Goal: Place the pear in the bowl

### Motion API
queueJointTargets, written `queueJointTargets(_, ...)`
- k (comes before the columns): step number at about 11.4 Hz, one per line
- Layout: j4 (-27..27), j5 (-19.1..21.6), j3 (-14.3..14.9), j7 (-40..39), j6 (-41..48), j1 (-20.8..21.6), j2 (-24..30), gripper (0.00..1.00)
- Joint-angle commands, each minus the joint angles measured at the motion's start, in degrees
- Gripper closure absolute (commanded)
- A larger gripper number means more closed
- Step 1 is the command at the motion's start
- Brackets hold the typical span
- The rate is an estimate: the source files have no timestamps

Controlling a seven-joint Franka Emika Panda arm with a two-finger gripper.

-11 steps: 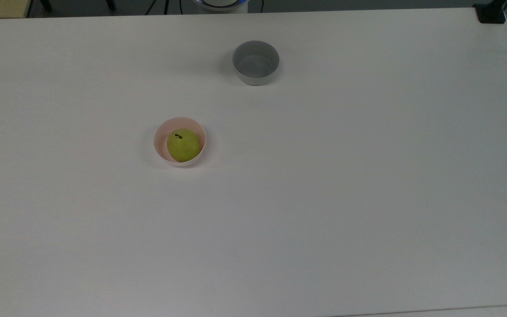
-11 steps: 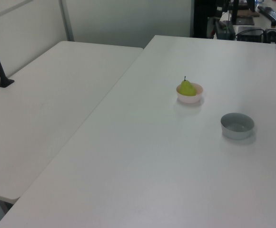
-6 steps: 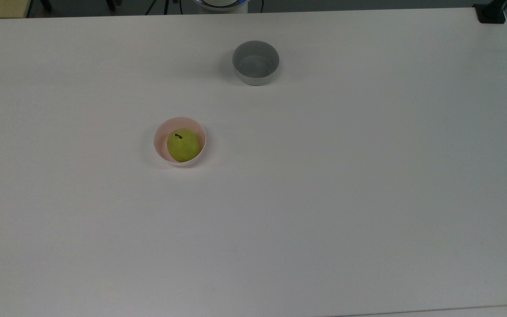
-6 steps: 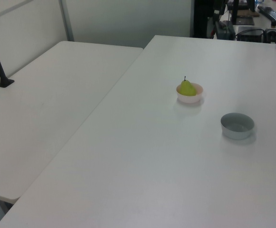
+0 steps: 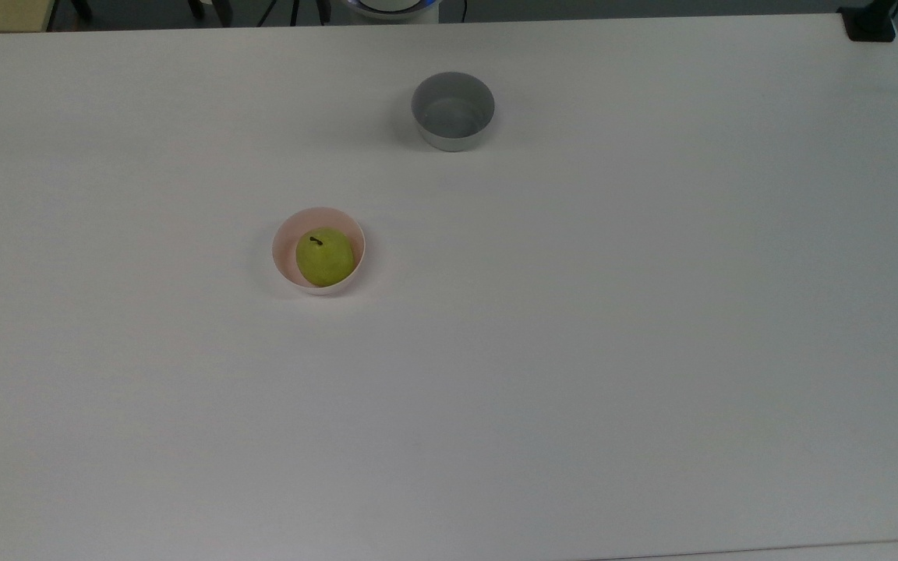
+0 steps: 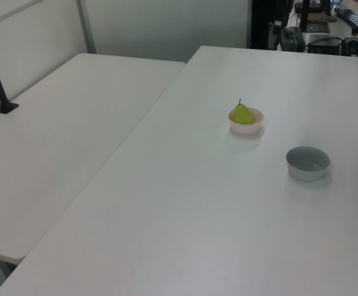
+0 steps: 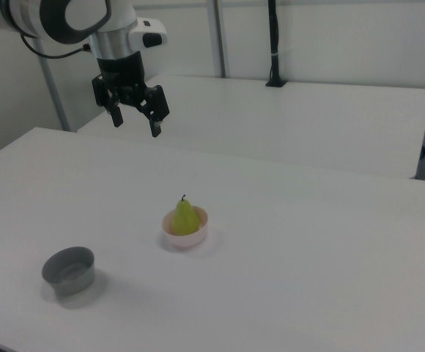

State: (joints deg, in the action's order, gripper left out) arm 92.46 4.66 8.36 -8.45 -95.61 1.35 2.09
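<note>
A: Do we see anything change over the last second?

B: Nothing on the table [image 5: 652,351]. The pear [image 5: 324,256] sits in the bowl [image 5: 287,241] just as it did a second ago, and the grey bowl [image 5: 452,111] keeps its spot near the far edge in the top view.

A: So what do we make of the task?

B: We judge it done: the pear rests inside the pink bowl, toward the middle of the table and well apart from the grey one.

A: And the gripper [image 7: 135,121]?

B: In the right view it hangs high above the table's far side, fingers apart, holding nothing, well clear of the bowl [image 7: 186,236].

A: Which way does the pear [image 6: 243,115] point?

B: Its long axis stands nearly upright, stem up, narrow end on top. In the top view the stem leans slightly toward the far edge.
</note>
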Motion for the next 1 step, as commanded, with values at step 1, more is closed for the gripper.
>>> queueJointTargets(1,1.1,-0.4,0.9,-0.6,-1.3,1.1,0.5,0.0)
